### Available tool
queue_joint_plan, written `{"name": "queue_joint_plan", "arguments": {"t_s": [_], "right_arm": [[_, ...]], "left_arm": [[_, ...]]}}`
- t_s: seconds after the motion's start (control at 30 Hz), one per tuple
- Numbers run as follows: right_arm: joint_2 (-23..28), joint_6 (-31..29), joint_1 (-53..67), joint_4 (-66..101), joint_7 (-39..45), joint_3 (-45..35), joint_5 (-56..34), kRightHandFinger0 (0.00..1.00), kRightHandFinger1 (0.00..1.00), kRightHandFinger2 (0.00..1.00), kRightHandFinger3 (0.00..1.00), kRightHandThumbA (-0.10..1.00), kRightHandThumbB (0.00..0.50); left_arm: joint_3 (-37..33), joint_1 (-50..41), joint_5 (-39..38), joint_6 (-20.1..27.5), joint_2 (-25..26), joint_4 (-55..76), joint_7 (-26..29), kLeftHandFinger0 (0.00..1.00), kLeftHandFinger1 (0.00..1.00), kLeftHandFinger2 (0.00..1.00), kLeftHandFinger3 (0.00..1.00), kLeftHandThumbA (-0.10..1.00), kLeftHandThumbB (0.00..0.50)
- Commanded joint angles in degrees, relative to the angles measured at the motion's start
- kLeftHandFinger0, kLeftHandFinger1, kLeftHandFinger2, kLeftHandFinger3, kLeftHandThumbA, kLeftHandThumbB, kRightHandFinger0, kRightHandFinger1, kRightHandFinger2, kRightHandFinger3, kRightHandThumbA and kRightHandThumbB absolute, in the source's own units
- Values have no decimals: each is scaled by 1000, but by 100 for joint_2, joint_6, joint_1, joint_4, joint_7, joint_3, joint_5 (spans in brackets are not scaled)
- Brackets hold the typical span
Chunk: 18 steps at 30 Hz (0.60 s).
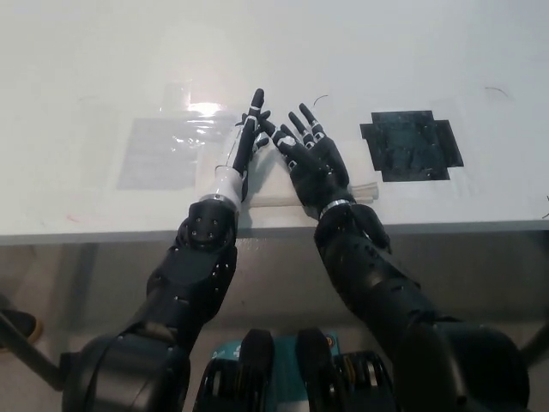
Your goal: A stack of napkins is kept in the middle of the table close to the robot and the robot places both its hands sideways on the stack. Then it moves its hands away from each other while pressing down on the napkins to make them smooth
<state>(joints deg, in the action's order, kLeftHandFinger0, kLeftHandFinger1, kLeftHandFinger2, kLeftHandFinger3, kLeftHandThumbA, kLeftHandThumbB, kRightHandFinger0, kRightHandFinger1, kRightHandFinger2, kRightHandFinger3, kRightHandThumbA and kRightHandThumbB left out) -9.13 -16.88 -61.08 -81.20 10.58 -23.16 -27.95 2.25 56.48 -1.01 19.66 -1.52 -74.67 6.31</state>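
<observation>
While both arms reached over the near edge of the white worktop (77, 69), the robot's left hand (243, 150) stood on its edge, fingers straight and close together, gripping nothing, along the left side of the stack of napkins (273, 190). The black right hand (314, 165) lay just beside it with fingers spread apart, on its edge on the stack's right part, also holding nothing; the two hands' fingertips nearly met above the napkins. The white stack sat at the middle of the worktop near its front edge, mostly covered by the hands. A grey sheet (159, 152) lay to the left, a black patch (412, 144) to the right.
</observation>
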Motion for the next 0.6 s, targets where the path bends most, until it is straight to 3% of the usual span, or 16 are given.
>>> {"name": "queue_joint_plan", "arguments": {"t_s": [0.0, 0.23, 0.27, 0.37, 0.57], "right_arm": [[256, 61, 157, 16, 245, 50, 89, 1000, 1000, 1000, 1000, 1000, 290], [577, -22, 304, 117, 546, -35, 0, 1000, 1000, 1000, 1000, 1000, 273], [596, -23, 305, 122, 567, -37, 0, 1000, 1000, 1000, 1000, 1000, 294], [759, -35, 349, 166, 599, -73, -25, 1000, 1000, 1000, 1000, 1000, 252], [940, -12, 466, 206, 749, -220, -159, 1000, 1000, 1000, 1000, 1000, 270]], "left_arm": [[61, -353, -72, -39, 205, -151, -109, 1000, 1000, 1000, 1000, 1000, 280], [40, -500, 14, 55, 520, 31, -262, 1000, 1000, 1000, 1000, 1000, 305], [35, -507, 22, 45, 540, 52, -272, 1000, 1000, 1000, 1000, 1000, 319], [-38, -601, 92, 15, 721, 216, -396, 1000, 1000, 1000, 1000, 1000, 287], [-2, -822, -1, -55, 997, 533, -649, 1000, 1000, 1000, 1000, 1000, 290]]}}
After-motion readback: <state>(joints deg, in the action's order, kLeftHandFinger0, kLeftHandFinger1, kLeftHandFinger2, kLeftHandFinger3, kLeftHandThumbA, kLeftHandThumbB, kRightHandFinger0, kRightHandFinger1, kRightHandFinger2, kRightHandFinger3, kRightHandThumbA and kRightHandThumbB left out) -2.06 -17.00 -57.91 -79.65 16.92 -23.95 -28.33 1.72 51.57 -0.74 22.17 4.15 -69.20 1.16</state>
